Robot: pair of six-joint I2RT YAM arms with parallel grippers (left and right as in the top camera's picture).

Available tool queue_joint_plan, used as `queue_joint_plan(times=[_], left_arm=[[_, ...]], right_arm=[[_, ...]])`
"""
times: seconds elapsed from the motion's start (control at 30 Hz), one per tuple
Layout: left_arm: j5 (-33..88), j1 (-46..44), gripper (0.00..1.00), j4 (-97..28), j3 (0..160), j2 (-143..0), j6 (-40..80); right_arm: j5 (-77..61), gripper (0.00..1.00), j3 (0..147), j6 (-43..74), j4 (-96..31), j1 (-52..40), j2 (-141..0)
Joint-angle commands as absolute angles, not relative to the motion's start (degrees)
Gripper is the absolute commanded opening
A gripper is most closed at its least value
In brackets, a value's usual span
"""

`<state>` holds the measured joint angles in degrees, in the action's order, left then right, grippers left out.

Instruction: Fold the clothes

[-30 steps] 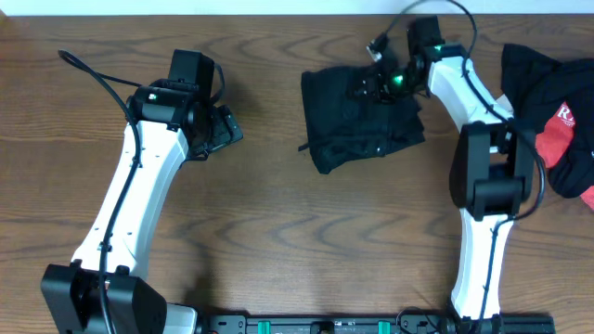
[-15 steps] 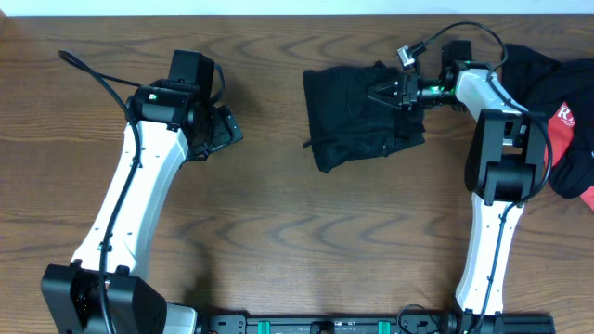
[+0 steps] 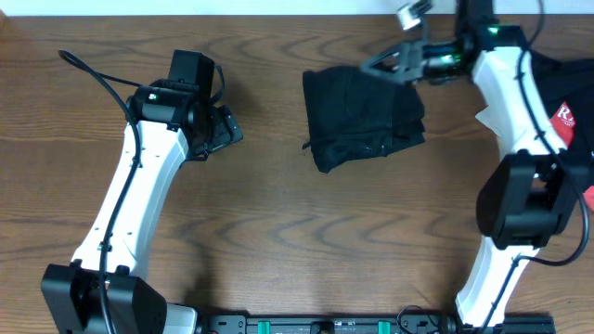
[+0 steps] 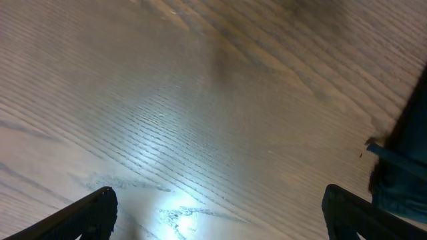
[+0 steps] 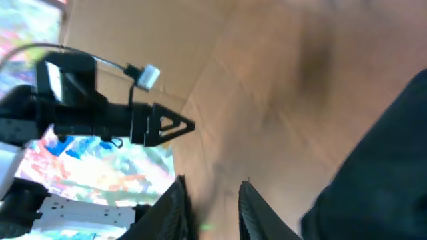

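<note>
- The clothes (image 3: 364, 116) lie bundled near the far edge of the bench (image 3: 278, 213), right of centre.
- Right hand (image 3: 373, 66): overhead, you see it over the bundle's far edge; only its wrist view shows the fingers (image 5: 175, 208) narrowly apart, empty.
- Left hand (image 3: 229, 130): spread wide, empty, over the bench left of the bundle.

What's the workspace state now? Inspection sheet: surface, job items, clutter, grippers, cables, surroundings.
Surface: wooden table, bare grain, glare patch in the left wrist view.
Job's things: black garment bundled compactly, far centre-right; cord end pokes out on its left.
Clutter: black-and-red garment with white lettering, at the right edge.
Grippers: left gripper wide open, empty, over bare wood; right gripper slightly open, empty, by the black garment's far edge.
Cables: black cable loops off the left arm.
Surroundings: pale strip beyond the far edge.
</note>
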<state>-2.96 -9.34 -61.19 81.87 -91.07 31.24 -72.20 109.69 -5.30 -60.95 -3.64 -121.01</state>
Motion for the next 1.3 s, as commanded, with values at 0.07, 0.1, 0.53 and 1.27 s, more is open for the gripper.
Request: queue_joint_plan(times=[0.07, 0.1, 0.53, 1.27], left_arm=[[-3.03, -9.34, 0.98, -61.36, 81.47, -90.35, 30.46], [-3.03, -9.34, 0.98, -61.34, 81.47, -90.35, 30.46], [-3.03, -9.34, 0.98, -61.36, 81.47, -90.35, 30.48], [-3.01, -9.34, 0.98, -61.39, 81.47, -90.35, 30.46]], right_arm=[[-62.78, 0.18, 103.7, -8.47, -65.78, -8.99, -123.46], [-62.76, 0.18, 102.17, -8.84, -65.08, -9.63, -123.46], [-60.64, 0.35, 78.08, -7.9, -34.04, -6.2, -124.11], [-69.3, 0.43, 86.46, 1.76, -31.75, -3.36, -118.67]])
